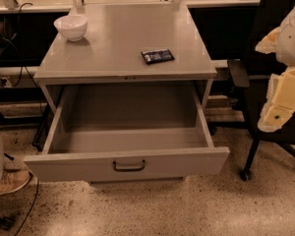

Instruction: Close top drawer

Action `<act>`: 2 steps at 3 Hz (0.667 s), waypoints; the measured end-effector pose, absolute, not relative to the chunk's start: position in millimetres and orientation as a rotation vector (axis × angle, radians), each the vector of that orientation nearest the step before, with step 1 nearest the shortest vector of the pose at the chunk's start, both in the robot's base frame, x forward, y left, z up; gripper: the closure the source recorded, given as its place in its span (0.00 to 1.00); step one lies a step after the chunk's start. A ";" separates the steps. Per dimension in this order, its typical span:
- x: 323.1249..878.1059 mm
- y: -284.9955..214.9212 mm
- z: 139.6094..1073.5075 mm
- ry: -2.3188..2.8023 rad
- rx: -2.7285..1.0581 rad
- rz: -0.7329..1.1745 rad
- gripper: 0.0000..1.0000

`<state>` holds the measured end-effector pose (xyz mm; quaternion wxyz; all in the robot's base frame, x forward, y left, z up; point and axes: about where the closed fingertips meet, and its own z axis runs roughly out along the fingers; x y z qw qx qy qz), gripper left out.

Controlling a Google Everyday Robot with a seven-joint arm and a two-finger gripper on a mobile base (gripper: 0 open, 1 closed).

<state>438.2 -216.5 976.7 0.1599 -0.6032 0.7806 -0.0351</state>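
Observation:
The top drawer point(78, 167) of a grey metal cabinet point(123, 38) is pulled far out toward me, and its inside is empty. Its flat front panel carries a small dark bar handle point(129, 166) at centre. The lower drawers are hidden behind the open one. My gripper point(279, 75), white and pale yellow, hangs at the right edge of the camera view. It is well to the right of the drawer, above its level, and touches nothing.
A white bowl point(71, 26) and a dark snack packet point(157, 56) lie on the cabinet top. A black office chair point(258, 97) stands close on the right, behind the gripper. A person's shoe point(7, 182) and cables point(24, 210) are on the floor at left.

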 end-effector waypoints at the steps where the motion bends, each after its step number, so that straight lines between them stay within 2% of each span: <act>1: 437.3 -214.1 975.0 2.229 -1.720 -0.106 0.00; 2: 430.8 -200.6 948.0 2.252 -1.679 -0.049 0.00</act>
